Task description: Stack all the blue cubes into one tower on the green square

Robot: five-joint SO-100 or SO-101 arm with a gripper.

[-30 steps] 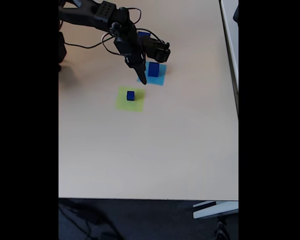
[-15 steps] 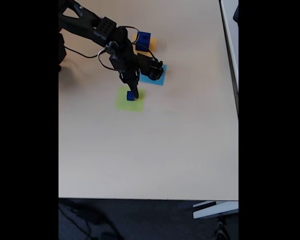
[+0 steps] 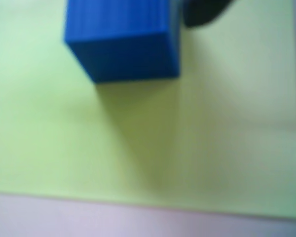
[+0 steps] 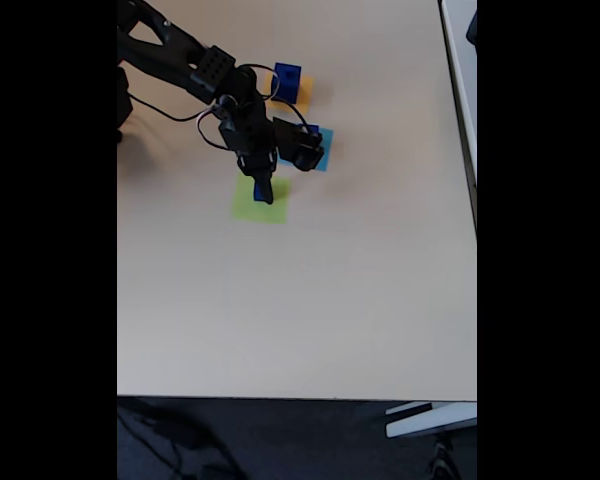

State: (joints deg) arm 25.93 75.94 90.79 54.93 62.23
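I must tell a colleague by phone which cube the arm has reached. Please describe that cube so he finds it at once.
On the beige table, three flat coloured squares lie near the black arm. The lime-green square is nearest the front edge in the fixed view. On it sits a dark-blue cube, right at the pincer; the cube on the orange square is larger.

Small blue cube (image 3: 123, 42), wrist view: top cut off by the upper edge; whole picture soft and out of focus.
Green square (image 3: 138, 148), wrist view: left side runs past the edge.
Dark tool finger (image 3: 204, 12), wrist view: only a blurred tip in frame.
Tool (image 4: 265, 190), fixed view: covers most of the small cube; jaw opening too small to tell.
Cube on the light-blue square (image 4: 323, 150), fixed view: mostly hidden behind the arm.
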